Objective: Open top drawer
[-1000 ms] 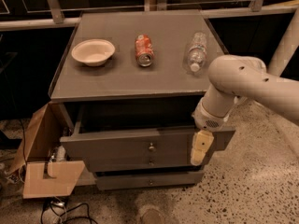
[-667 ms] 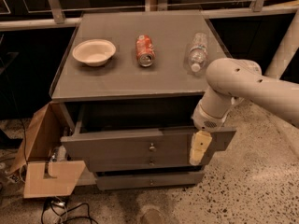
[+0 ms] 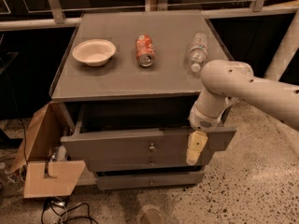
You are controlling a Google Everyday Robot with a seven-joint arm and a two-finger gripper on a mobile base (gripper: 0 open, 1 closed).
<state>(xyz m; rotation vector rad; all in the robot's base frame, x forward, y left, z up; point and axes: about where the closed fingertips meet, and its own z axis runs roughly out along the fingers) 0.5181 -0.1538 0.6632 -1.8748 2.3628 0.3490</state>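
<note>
While the wide grey top drawer (image 3: 117, 146) with its small round metal knob (image 3: 152, 147) sits pulled out toward the near side, dark gap showing behind its front, the cream-coloured gripper (image 3: 196, 147) hangs from the white arm (image 3: 243, 85) over the right part of that front, right of the knob. The gripper is open; can't tell whether it touches the front. Two shorter grey drawers sit below: middle (image 3: 121, 163), bottom (image 3: 126, 181). On the grey cabinet top (image 3: 117, 80): beige bowl (image 3: 94, 52) at left, red soda can (image 3: 145, 50) on its side in the middle, clear plastic bottle (image 3: 198, 52) lying at right. Open cardboard box (image 3: 44, 157) just left of the cabinet, black cables (image 3: 60, 211) on the floor near it.
</note>
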